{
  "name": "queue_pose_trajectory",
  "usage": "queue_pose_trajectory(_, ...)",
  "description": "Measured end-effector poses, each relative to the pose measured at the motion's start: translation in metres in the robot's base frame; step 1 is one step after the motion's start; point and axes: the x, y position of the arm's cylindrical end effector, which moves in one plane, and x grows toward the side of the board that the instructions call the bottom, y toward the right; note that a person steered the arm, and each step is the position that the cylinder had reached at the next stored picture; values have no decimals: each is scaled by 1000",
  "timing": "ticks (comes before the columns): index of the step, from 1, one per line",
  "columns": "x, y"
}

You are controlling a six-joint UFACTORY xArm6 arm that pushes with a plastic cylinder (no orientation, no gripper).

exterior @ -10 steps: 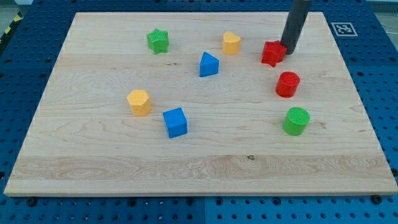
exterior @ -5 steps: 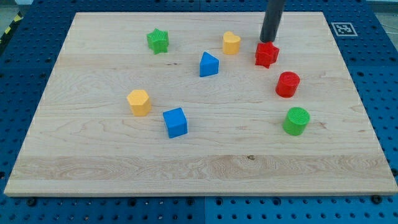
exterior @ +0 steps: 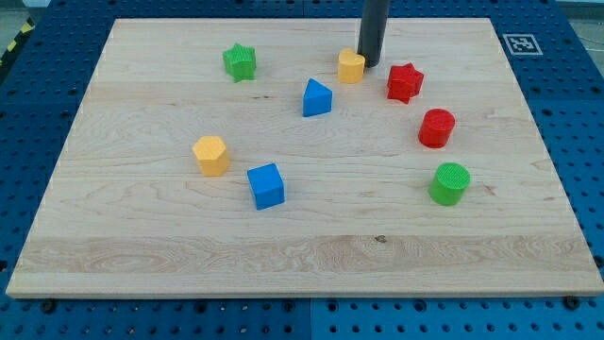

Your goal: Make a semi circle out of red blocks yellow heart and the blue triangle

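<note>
Eight blocks on the board [exterior: 142, 274]: 2 red, 2 yellow, 2 blue, 2 green. Red star [exterior: 405, 82] and red cylinder [exterior: 437, 127] sit toward the right edge, star nearer the top edge, cylinder below it. Yellow heart [exterior: 351, 66] is near the top edge, right of centre; blue triangle [exterior: 316, 97] is just down-left of it, apart. Yellow hexagon [exterior: 211, 155] and blue cube [exterior: 266, 185] are left of centre. Green star [exterior: 240, 61] is up near the top edge toward the left, green cylinder [exterior: 449, 183] near the right edge below the red cylinder. My tip [exterior: 370, 63] is just right of the heart, touching or nearly so; can't tell which. Red star lies to the tip's right, apart. No jaws on this rod, nothing to open or close.
</note>
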Motion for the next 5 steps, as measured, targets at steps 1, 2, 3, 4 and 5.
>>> queue_pose_trajectory(1,0,0)
queue_pose_trajectory(2,1,0)
queue_pose_trajectory(3,14,-1)
queue_pose_trajectory(4,17,5)
queue_pose_trajectory(5,19,13)
